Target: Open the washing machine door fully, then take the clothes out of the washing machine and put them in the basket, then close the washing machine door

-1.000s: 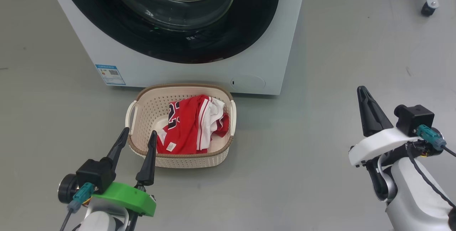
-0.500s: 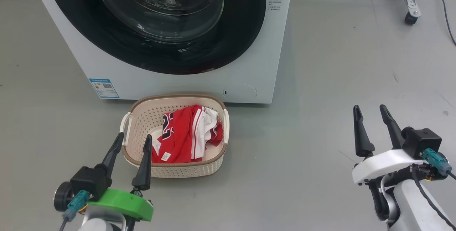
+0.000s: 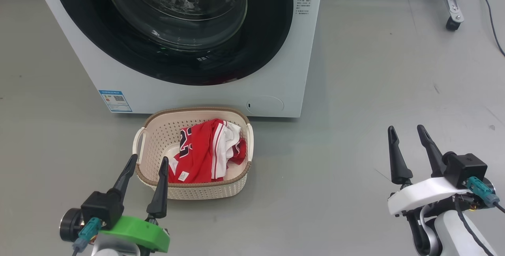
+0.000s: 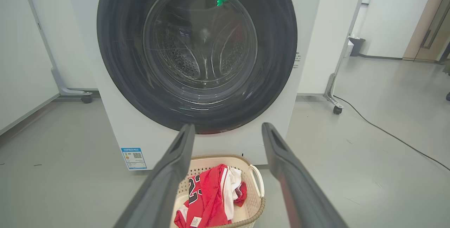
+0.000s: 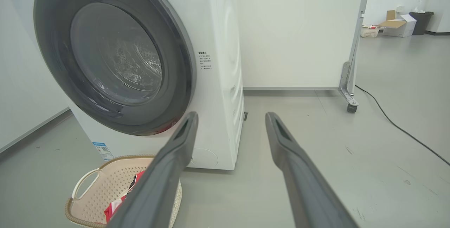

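Head view: the washing machine stands on the grey floor, and the washing machine door sits closed against its white front, black rim around the glass bowl. A blue sticker is low on the front at the left, a round flap low at the right. The basket rests on the floor just in front of the machine, below the door. The clothes, red with white trim and a dark numeral, lie bunched in the right half of the basket. The left end effector hangs over the basket's near left corner, fingers spread and empty. The right end effector is well off to the right above bare floor, fingers apart with nothing between them.

Left wrist view: the two spread fingers frame the closed door, with the steel drum visible through the glass. The basket with the red clothes sits between and below the fingers.

Right wrist view: the parted fingers point past the machine's right front corner. The basket shows at the lower left, partly behind the left finger, with a bit of red fabric inside. A black cable runs across the floor at the right.
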Tool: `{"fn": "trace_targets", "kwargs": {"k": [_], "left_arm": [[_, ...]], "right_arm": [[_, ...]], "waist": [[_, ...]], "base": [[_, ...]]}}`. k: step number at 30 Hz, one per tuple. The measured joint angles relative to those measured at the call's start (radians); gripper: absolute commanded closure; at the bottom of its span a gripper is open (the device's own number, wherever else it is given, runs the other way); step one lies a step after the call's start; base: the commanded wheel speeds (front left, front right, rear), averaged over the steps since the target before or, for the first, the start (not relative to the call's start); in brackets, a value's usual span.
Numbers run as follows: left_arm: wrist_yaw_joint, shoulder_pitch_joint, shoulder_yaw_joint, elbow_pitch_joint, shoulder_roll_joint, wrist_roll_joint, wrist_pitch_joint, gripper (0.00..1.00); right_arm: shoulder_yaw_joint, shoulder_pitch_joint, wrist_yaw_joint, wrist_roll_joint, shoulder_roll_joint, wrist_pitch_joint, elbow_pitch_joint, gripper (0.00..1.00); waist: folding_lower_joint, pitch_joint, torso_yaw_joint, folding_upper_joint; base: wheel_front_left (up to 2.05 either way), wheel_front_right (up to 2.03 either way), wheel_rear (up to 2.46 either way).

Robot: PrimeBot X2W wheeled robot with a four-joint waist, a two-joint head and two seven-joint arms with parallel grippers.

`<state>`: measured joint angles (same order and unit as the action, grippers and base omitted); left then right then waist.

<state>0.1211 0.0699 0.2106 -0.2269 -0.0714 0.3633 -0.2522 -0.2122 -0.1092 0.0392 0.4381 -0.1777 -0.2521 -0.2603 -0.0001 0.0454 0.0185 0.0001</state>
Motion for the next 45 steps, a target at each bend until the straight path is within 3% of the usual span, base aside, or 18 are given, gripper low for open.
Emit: {"fn": "trace_targets", "kwargs": {"k": [45], "left_arm": [[0.0,-0.005,-0.001,-0.013,0.01,0.016,0.0,0.0]], "right_arm": [[0.007,0.057,0.015,-0.009,0.002,0.0,0.059,0.0]], "waist": [[0.0,0.005,0.004,0.0]], "base": [[0.0,0.0,0.0]]}}
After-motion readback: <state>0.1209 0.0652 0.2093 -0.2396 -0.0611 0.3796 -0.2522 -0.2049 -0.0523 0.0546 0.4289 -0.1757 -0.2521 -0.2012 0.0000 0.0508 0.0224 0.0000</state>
